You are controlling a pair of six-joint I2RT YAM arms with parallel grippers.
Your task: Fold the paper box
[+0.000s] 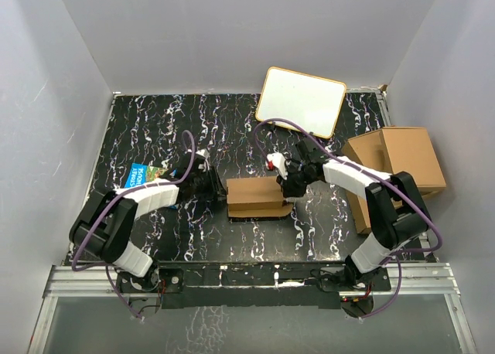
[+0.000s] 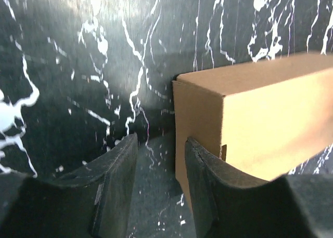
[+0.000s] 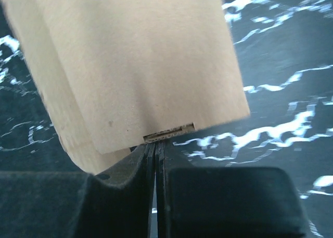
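Rests the folded paper box (image 1: 254, 197) on the black marbled table (image 1: 232, 122), between both arms. Spreads left gripper (image 2: 158, 139) fingers, empty, just beside the box's left end. Presses right gripper (image 3: 156, 147) fingers, clenched together, against its right end; unclear whether pinching cardboard.

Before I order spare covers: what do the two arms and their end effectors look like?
The left arm and right arm have white shells, black joints and purple cables. The left end effector and right end effector have black fingers.

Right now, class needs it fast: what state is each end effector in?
Left end effector: open, empty, beside the paper box.
Right end effector: closed, tips at the box's edge.
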